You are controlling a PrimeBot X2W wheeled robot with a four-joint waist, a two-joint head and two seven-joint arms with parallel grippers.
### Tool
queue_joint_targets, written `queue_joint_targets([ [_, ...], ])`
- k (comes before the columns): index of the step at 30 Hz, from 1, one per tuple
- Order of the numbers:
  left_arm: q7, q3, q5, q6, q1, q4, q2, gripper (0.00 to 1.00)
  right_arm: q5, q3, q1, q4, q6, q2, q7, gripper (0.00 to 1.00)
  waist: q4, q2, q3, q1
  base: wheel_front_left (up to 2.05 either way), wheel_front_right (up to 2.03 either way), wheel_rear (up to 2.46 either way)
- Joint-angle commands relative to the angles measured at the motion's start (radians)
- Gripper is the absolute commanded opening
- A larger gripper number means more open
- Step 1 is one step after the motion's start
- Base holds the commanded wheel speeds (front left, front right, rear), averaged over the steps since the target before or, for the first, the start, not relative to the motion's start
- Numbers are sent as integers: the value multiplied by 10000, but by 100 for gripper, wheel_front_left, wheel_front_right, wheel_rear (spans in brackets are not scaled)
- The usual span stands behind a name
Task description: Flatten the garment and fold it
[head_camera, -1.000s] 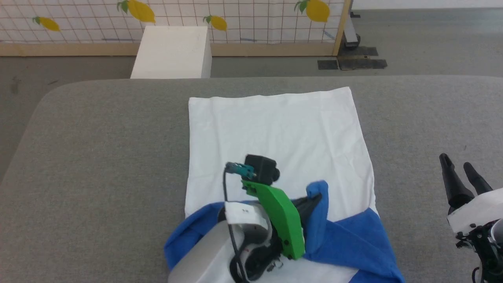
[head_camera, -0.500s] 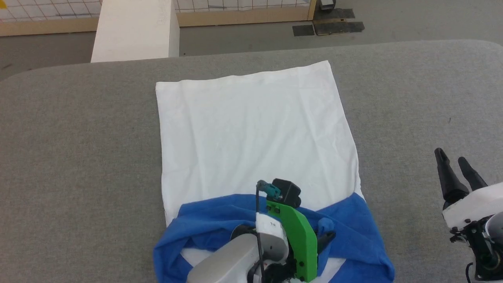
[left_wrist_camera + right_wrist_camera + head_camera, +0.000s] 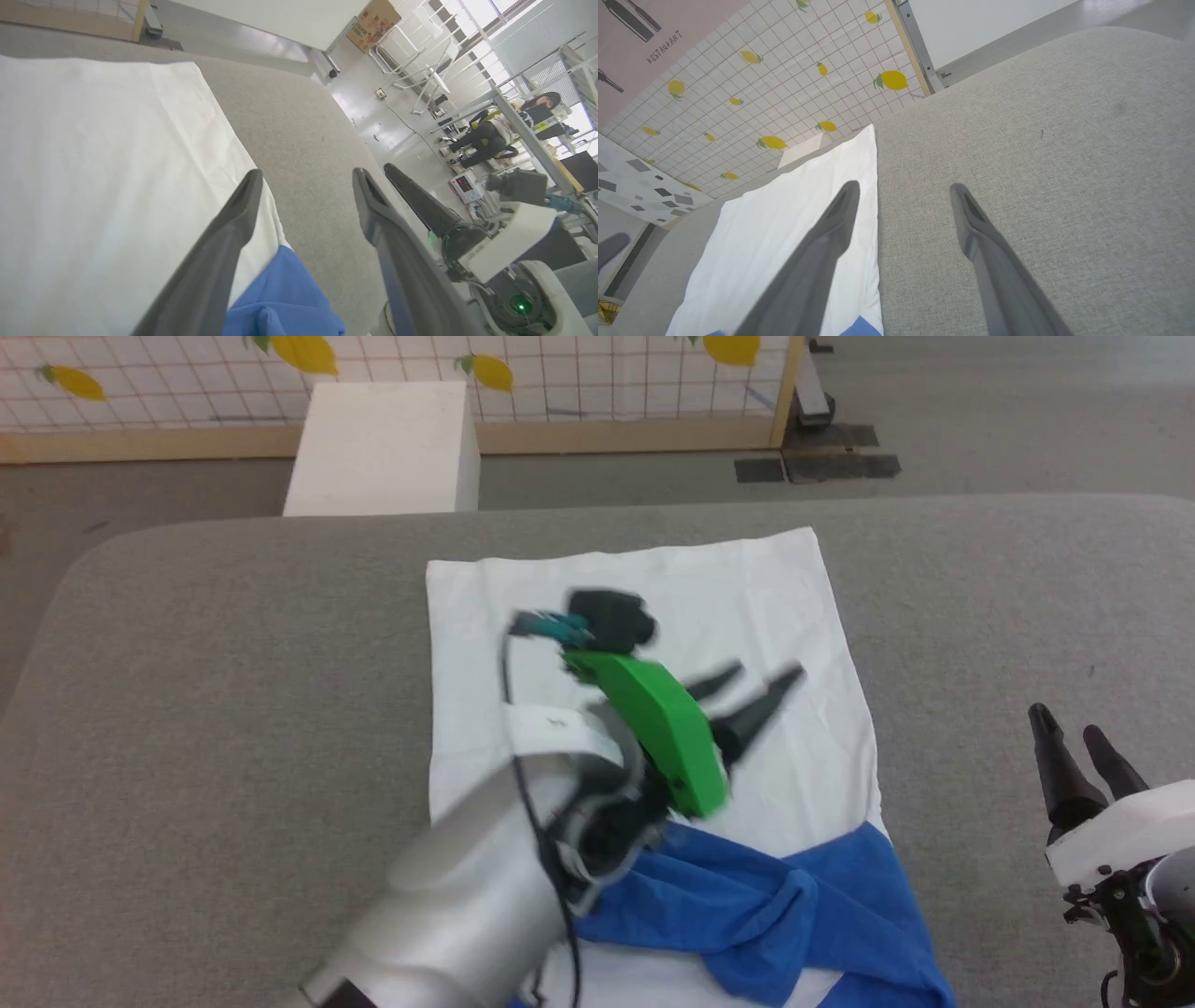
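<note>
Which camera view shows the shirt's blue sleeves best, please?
The head view: the blue sleeves lie bunched across the shirt's near end, partly behind the left arm. The left wrist view catches one blue fold by the left gripper; the right wrist view, mere slivers at its bottom edge.

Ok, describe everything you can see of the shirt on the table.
The shirt is soft white cloth with bright blue sleeves. Its white body lies spread nearly flat, lightly creased, on the grey table, straight hem at the far end. The sleeves lie bunched over the near end. The open left gripper hangs over the body, gripping nothing.
</note>
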Motion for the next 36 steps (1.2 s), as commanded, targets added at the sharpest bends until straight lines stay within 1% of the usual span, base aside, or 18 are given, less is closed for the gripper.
queue_joint_targets([
  [1, -451, 298, 260, 77, -300, -37, 326, 100, 34, 55, 80, -13, -13, 7, 22, 100, 309, 58, -307, 0, 0, 0, 0],
  [3, -1116, 753, 466, 162, -393, -40, 638, 100, -22, 90, 126, -44, -13, 7, 58, 100, 404, 58, -405, 0, 0, 0, 0],
  [8, -2503, 1656, 1056, 493, -230, 105, 1802, 100, -77, 213, 222, -180, -13, 7, 152, 100, 465, 58, -505, 0, 0, 0, 0],
  [10, -2893, 1870, 1321, 694, -13, 203, 2331, 100, -121, 251, 270, -249, -13, 7, 189, 100, 470, 58, -528, 0, 0, 0, 0],
  [16, -3903, 2297, 1936, 1227, 975, 276, 3654, 100, -225, 295, 397, -483, -13, 7, 294, 100, 496, 58, -421, 0, 0, 0, 0],
  [19, -4270, 2416, 2275, 1548, 1520, 129, 4154, 100, -281, 332, 394, -564, -13, 7, 351, 100, 513, 58, -278, 0, 0, 0, 0],
  [21, -4439, 2471, 2479, 1676, 1871, -52, 4403, 100, -351, 362, 358, -624, -13, 7, 399, 100, 549, 58, -136, 0, 0, 0, 0],
  [24, -4640, 2700, 2671, 1780, 2322, -410, 4555, 100, -582, 416, 209, -752, -13, 7, 510, 100, 632, 58, 161, 0, 0, 0, 0],
  [29, -4760, 3330, 2945, 1761, 2574, -1095, 4415, 100, -1163, 556, -348, -1105, -13, -24, 802, 100, 795, 58, 909, 0, 0, 0, 0],
  [31, -4769, 3628, 3192, 1741, 2510, -1417, 4309, 100, -1373, 573, -828, -1234, -13, -93, 1006, 100, 866, 58, 1303, 0, 0, 0, 0],
  [33, -4773, 3961, 3427, 1709, 2470, -1706, 4175, 100, -1617, 706, -1472, -1274, -13, -348, 1312, 100, 913, 58, 1737, 0, 0, 0, 0],
  [36, -4775, 4396, 3820, 1610, 2302, -2114, 3949, 100, -1952, 1089, -2872, -1082, -13, -999, 1970, 100, 1033, 58, 2521, 0, 0, 0, 0],
])
